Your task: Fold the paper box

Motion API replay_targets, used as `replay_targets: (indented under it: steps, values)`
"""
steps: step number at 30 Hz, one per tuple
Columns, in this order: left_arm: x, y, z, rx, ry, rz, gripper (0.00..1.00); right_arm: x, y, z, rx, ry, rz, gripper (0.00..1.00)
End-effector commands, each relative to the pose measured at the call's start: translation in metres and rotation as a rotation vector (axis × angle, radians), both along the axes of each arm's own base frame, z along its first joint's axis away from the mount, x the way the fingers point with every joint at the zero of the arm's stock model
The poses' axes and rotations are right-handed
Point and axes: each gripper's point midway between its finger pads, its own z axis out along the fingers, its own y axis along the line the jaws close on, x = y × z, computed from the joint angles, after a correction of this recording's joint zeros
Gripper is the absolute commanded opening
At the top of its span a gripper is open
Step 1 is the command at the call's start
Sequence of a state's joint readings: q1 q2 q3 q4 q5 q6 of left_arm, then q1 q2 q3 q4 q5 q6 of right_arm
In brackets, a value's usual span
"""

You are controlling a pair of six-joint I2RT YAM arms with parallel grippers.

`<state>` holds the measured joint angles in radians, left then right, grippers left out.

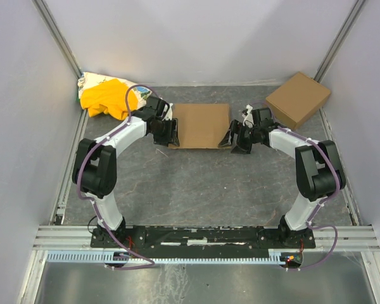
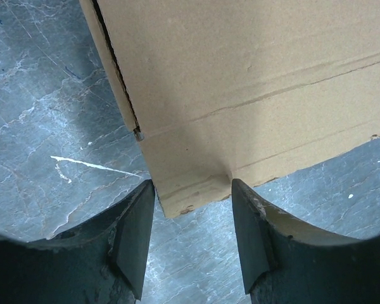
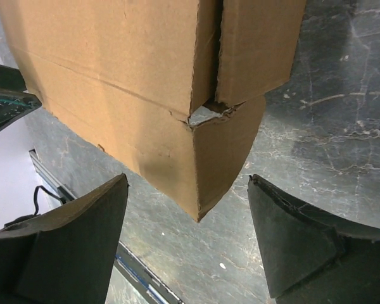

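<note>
The paper box (image 1: 201, 125) lies at the middle of the surface (image 1: 196, 183), the left fingers (image 2: 134, 237) and right fingers (image 3: 291, 240) spread wide around its near corners, gripping nothing. Light, thin and easily creased, the cardboard is probably best taken by its flap edges.

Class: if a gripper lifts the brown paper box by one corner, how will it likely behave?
The paper box is thin cardboard, so probably light. Its creases suggest it would hinge and sag there. The torn corner may rip further.
</note>
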<state>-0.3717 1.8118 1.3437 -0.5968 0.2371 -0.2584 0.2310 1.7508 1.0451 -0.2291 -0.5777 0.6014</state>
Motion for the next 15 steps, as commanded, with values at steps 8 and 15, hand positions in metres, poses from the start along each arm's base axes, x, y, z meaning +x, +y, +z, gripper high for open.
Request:
replay_targets:
  steps: [8,15]
  values:
    - [0.013,-0.006,0.008,-0.005,-0.047,-0.034,0.58,0.02,-0.033,0.001,-0.224,-0.13,-0.04,0.81]
    - [0.014,-0.005,0.004,0.007,-0.041,-0.032,0.58,0.029,-0.045,-0.009,-0.311,-0.15,-0.067,0.79]
